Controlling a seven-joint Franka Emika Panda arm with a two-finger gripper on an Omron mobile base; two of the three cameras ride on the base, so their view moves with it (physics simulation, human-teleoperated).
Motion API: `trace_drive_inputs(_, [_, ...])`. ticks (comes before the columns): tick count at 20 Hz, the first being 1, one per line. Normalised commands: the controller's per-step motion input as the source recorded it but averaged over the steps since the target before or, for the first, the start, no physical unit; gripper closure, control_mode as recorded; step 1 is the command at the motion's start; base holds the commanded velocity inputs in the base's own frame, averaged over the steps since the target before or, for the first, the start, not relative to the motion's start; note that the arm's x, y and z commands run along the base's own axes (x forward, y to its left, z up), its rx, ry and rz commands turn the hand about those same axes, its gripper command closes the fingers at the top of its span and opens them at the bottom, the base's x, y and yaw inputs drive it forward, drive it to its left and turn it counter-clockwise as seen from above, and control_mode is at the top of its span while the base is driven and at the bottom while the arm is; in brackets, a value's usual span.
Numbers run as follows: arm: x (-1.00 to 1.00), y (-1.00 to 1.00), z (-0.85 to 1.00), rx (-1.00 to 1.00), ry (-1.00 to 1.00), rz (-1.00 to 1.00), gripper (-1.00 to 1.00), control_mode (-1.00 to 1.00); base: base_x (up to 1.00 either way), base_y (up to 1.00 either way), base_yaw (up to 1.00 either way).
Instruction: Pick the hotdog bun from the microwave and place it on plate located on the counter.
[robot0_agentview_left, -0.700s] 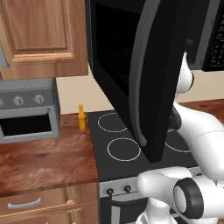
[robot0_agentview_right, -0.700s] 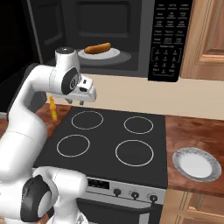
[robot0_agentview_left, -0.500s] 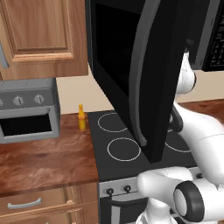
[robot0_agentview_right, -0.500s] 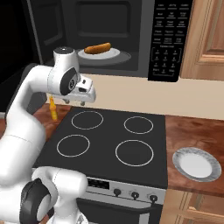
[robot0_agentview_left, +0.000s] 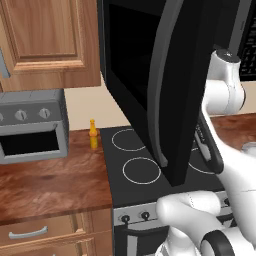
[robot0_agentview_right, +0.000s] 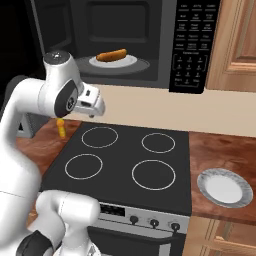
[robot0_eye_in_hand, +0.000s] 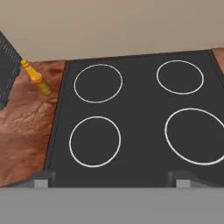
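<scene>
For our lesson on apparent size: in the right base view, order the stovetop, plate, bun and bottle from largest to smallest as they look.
1. Stovetop
2. Plate
3. Bun
4. Bottle, partly hidden by the arm, so its place after the bun is unsure.

kitchen | stovetop (robot0_agentview_right: 125, 162) | microwave (robot0_agentview_right: 150, 40) | wooden cabinet (robot0_agentview_left: 47, 42)

Hotdog bun (robot0_agentview_right: 111, 55): golden-tan, elongated, lying flat on a pale round dish inside the microwave (robot0_agentview_right: 190, 45), upper centre of the right base view. Microwave: black box, cavity exposed, dark keypad at upper right of that view; its tall black door (robot0_agentview_left: 150, 85) with long grey handle stands swung wide, upper centre of the left base view. Plate (robot0_agentview_right: 225, 188): shallow, round, pale grey-white, patterned rim, flat at lower right of the right base view on the reddish-brown wood-grain counter (robot0_agentview_right: 220, 150).
</scene>
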Motion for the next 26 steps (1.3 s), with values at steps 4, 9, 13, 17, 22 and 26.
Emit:
trace_drive_inputs(4, [-0.01,0.0,0.57,0.03,-0.22,-0.09,-1.0,-1.0,0.0,0.0,0.0])
trace_drive_inputs(9, [-0.02,0.0,0.64,0.03,-0.15,-0.05,-1.0,-1.0,0.0,0.0,0.0])
trace_drive_inputs(13, [0.0,0.01,0.47,0.01,-0.17,-0.09,-1.0,-1.0,0.0,0.0,0.0])
trace_drive_inputs(17, [-0.11,0.0,0.36,0.0,-0.16,-0.07,-1.0,-1.0,0.0,0.0,0.0])
trace_drive_inputs(22, [0.0,0.09,0.43,0.0,-0.19,-0.08,-1.0,-1.0,0.0,0.0,0.0])
trace_drive_inputs(26, [0.04,0.02,0.37,0.03,-0.17,-0.04,-1.0,-1.0,0.0,0.0,0.0])
